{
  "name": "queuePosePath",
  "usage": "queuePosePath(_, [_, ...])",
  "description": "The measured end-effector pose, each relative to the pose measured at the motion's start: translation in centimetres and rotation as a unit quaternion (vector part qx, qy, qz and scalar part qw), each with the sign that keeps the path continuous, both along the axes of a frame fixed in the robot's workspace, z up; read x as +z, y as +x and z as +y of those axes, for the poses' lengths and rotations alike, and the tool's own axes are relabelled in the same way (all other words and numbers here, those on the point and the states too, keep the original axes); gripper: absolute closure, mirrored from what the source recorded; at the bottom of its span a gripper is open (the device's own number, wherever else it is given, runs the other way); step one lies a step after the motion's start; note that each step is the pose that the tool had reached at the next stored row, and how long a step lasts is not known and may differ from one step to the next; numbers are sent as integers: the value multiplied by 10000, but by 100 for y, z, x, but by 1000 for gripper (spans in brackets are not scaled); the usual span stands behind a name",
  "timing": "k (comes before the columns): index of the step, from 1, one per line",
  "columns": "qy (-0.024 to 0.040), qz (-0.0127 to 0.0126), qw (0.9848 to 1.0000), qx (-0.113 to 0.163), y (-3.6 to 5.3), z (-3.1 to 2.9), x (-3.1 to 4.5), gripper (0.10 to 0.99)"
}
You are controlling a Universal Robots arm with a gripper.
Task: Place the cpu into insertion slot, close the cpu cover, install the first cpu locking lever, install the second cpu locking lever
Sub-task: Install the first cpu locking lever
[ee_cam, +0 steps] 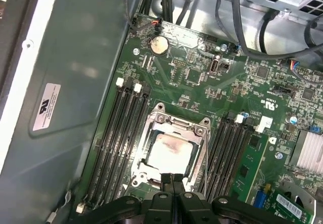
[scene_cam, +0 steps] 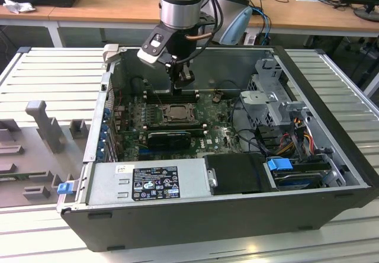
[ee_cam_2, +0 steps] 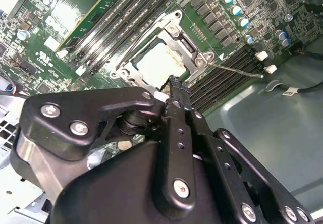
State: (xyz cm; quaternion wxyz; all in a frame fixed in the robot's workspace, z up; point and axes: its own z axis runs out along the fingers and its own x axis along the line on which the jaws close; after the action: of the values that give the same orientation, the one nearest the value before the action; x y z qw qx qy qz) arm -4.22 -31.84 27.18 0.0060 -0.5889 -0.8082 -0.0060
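The cpu point(ee_cam: 169, 152) lay seated in the insertion slot point(ee_cam: 159, 108), the cpu cover point(ee_cam: 176, 119) down around it; the claw point(ee_cam: 171, 179), tips pressed together and pinching nothing, stood at the slot's twelve o'clock edge in the exterior view; one locking lever point(ee_cam_2: 237, 70) stuck out unlatched. Judgement: lever work in hand; push steadily on the rod alone, clear of the chip's top.

The cpu point(ee_cam: 169, 152) is pale matt metal, the cpu cover point(ee_cam: 174, 120) shiny metal, the hand point(ee_cam: 171, 176) matt black.
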Motion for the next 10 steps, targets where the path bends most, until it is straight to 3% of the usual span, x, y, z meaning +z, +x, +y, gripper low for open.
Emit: queuePosePath(10, [0,0,9996,269,0,0,0,980])
